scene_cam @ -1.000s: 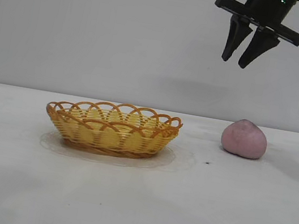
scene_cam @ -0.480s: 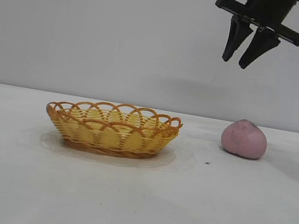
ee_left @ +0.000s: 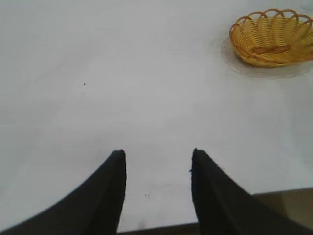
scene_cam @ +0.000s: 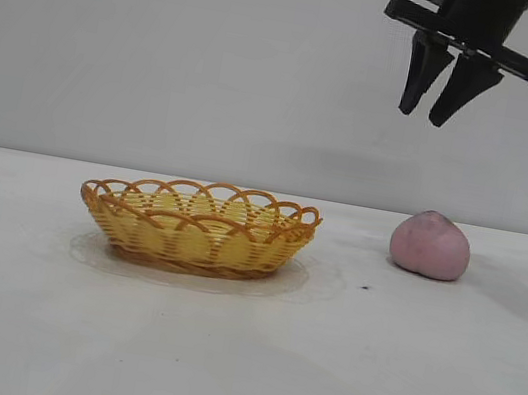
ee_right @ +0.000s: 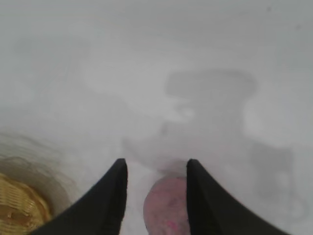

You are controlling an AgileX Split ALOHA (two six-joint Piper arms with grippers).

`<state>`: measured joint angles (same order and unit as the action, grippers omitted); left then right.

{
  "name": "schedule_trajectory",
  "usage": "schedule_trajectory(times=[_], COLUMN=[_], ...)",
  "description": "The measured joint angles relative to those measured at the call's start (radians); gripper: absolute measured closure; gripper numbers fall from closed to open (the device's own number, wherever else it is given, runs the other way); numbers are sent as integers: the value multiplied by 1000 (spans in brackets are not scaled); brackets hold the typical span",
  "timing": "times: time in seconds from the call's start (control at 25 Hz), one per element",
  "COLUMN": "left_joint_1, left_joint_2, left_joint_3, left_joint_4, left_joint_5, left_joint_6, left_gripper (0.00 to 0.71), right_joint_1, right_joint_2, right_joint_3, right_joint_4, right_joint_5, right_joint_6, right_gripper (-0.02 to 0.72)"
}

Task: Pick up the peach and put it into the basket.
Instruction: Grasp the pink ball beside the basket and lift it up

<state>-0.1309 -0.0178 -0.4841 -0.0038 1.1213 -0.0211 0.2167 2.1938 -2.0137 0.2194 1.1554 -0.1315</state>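
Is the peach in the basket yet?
No, it is out. The peach sits on the table, apart from the basket, with the right hand above it.

Dusty-pink peach (scene_cam: 430, 245), yellow-weave basket (scene_cam: 198, 229) with orange-brown looped rim, white table (scene_cam: 316, 369).

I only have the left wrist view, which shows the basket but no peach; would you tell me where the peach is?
Observer: The peach lies on the table, apart from the basket, at the exterior view's right.
Operator: Is any gripper near it?
Observer: The right gripper hangs high above it, holding nothing.
Operator: Are its fingers open?
Observer: Yes; the right wrist view shows the peach between them, far below.
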Motion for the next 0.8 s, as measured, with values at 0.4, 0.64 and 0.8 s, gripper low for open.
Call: schedule_trajectory(times=[0.4,0.64,0.8], left_joint_1=[41,184,234], left_joint_2=[-2,-2,-2], left_joint_3=[0,0,0], left_joint_4=[-4,-4,-4], left_joint_5=[0,0,0], left_joint_6=[5,5,5], left_gripper=[434,434,434], right_joint_1=[0,0,0], right_joint_2=[22,58,62], right_joint_3=[0,0,28], right_joint_4=[-47,-45,-39], right_joint_5=[78,78,78], right_joint_6=[0,0,0], right_gripper=[471,471,471])
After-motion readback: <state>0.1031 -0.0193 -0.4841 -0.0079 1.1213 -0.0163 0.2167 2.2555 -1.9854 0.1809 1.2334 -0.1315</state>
